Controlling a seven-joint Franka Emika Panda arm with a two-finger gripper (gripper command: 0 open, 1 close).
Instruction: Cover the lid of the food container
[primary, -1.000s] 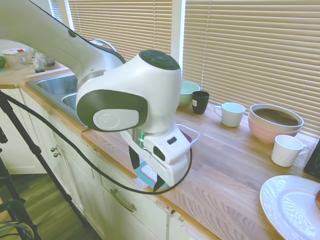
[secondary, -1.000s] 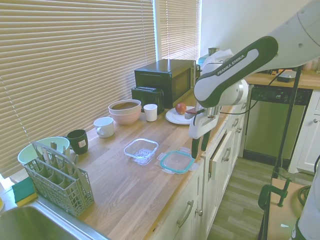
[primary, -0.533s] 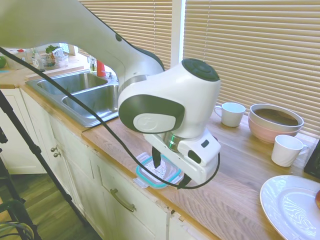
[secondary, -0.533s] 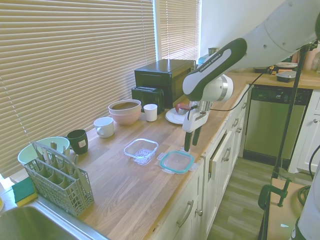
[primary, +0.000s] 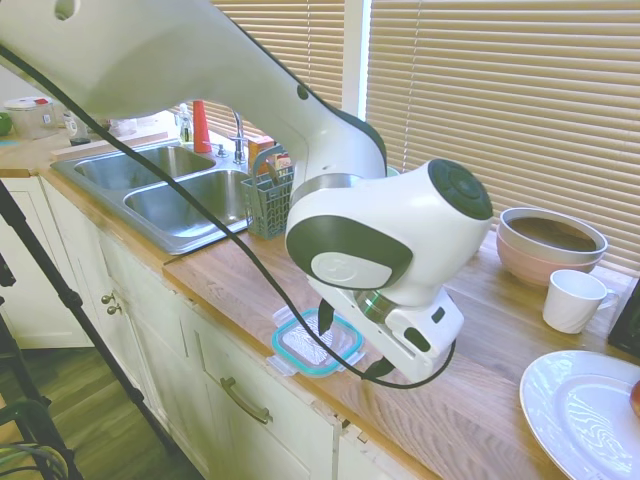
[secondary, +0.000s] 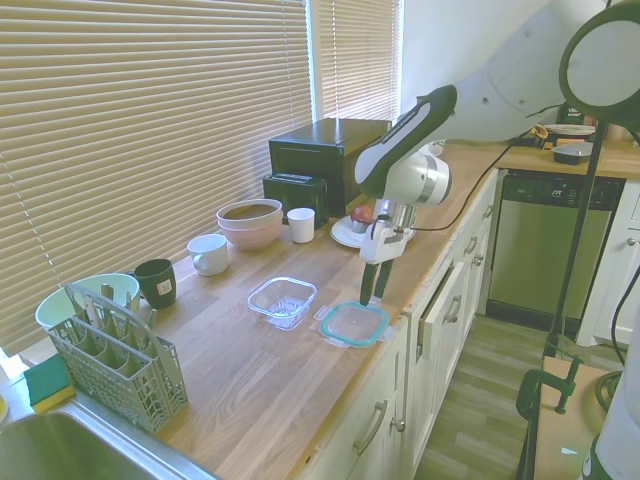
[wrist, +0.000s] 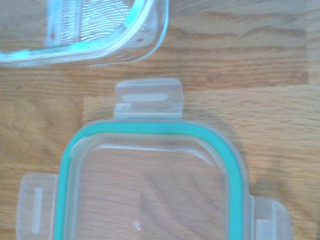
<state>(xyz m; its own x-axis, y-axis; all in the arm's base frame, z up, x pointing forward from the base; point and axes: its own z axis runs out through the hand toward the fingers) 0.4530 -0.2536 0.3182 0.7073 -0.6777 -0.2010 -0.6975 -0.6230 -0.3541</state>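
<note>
Lid (secondary: 353, 323) flat on counter, lower centre, beside uncovered container (secondary: 282, 300); our gripper (secondary: 369, 297) above it, open, empty; covering not begun.

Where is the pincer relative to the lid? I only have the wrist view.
Observer: The pincer hovers close above the lid, holding nothing.
Operator: Is it open?
Observer: Yes. The first exterior view shows its fingers spread apart.
Operator: What stands beyond the food container?
Observer: Past the food container, by the blinds, stand a white mug and a dark mug.
</note>
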